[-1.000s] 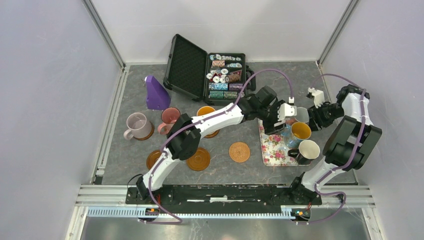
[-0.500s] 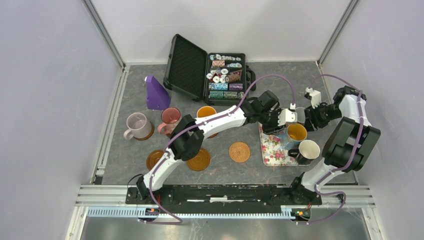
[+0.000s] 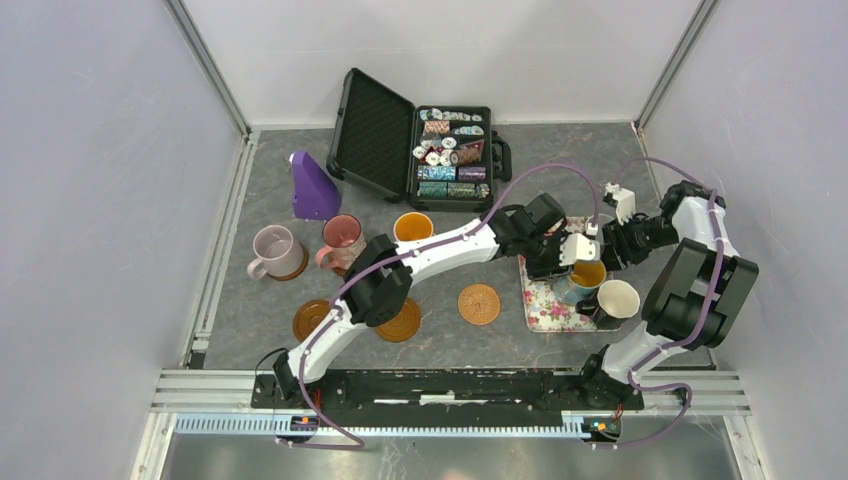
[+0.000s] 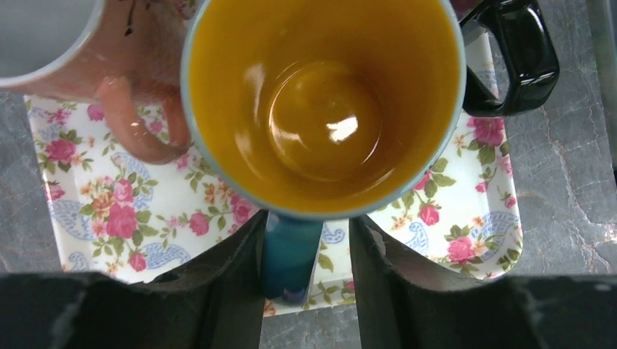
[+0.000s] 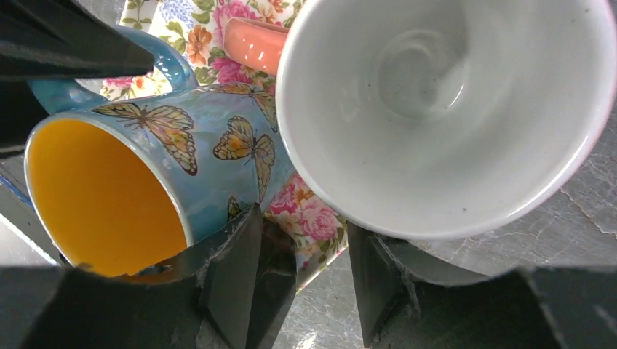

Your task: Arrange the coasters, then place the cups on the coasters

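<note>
Closing the left claw [image 4: 307, 224] around the smooth blue loop handle of the butterfly mug [image 4: 320, 102], choosing the loop over the wide, slippery glazed body. Seemingly about to lift that mug off the flowered tray [image 4: 116, 218], probably to set it on the flat patterned coaster [image 3: 478, 303] lying bare on the grey stone-look counter [image 3: 450, 345] just beside the tray. Holding the right claw [image 5: 305, 225] part open at the thick rim of the white mug [image 5: 451, 109], perhaps bracing it against a knock; not showing whether actually pinching it. Leaving two rimmed, glossy brown wooden coasters [image 3: 305, 320] bare near the left arm.
</note>
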Controlling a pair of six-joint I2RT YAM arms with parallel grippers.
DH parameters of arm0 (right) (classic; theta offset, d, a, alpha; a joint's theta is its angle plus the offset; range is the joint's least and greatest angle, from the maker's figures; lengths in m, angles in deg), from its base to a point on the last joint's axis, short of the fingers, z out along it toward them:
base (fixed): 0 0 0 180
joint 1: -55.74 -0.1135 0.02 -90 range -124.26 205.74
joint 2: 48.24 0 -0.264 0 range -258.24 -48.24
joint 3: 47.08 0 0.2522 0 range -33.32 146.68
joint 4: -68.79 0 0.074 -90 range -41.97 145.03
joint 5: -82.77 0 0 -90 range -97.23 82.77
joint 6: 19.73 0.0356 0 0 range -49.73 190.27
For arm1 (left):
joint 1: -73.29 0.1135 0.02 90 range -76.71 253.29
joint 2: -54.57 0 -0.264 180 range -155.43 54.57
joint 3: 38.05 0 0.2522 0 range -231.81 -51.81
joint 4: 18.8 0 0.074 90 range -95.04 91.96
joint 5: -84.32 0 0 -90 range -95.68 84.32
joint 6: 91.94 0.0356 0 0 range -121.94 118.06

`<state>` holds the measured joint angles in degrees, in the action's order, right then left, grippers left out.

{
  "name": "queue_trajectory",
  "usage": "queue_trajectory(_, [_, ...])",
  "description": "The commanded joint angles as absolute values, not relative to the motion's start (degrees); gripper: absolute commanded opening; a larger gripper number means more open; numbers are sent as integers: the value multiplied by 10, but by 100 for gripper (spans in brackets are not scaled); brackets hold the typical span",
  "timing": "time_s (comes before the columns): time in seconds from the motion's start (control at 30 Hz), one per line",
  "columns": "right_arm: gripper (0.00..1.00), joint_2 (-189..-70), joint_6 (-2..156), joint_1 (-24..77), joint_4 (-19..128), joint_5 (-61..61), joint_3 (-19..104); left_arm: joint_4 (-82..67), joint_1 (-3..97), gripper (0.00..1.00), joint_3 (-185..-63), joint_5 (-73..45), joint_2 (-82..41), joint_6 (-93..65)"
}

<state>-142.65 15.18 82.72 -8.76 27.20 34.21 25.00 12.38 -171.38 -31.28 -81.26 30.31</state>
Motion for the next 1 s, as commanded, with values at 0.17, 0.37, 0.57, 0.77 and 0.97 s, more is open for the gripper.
queue_trajectory(0.17, [56, -1409, 159, 820, -84, 298, 329, 226, 99, 47, -1731, -287, -839, 310])
queue_trajectory(0.37, [60, -1409, 163, 819, -81, 299, 330, 224, 98, 38, -1733, -271, -847, 301])
queue_trajectory(0.57, [69, -1409, 170, 819, -85, 303, 350, 257, 101, 11, -1740, -271, -844, 296])
queue_trajectory(0.77, [76, -1410, 177, 819, -92, 302, 372, 247, 110, 2, -1733, -269, -814, 263])
queue_trajectory(0.97, [86, -1415, 194, 821, -89, 301, 397, 124, 124, 2, -1647, -286, -737, 194])
